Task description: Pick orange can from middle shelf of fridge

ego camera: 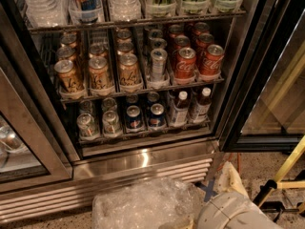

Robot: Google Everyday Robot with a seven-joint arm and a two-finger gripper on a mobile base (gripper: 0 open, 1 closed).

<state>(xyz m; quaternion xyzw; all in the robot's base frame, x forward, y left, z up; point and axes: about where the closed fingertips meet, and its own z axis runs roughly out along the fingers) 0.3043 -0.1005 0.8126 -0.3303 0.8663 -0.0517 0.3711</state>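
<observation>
Fridge (143, 159): stainless frame, door swung open to the right, louvred grille at the base.
Middle shelf (143, 91): clear lane trays, each packed front to back with cans.
Left three lanes: orange cans; the orange can (98, 73) I point at stands at the front of the second lane, upright, with its twins on either side.
Fourth lane: slim silver cans (158, 65).
Right two lanes: red cans (185, 63).
Writing: "Coca-Cola" in white on the red cans; dark cursive on the orange ones, which I cannot read.
Rack above: clear water bottles (43, 4).
Rack below: silver and blue cans (134, 118), then small bottles (178, 108).
My arm (233, 213): white housing at the bottom edge.
My gripper: in view at the bottom edge, fully open and holding nothing.
</observation>
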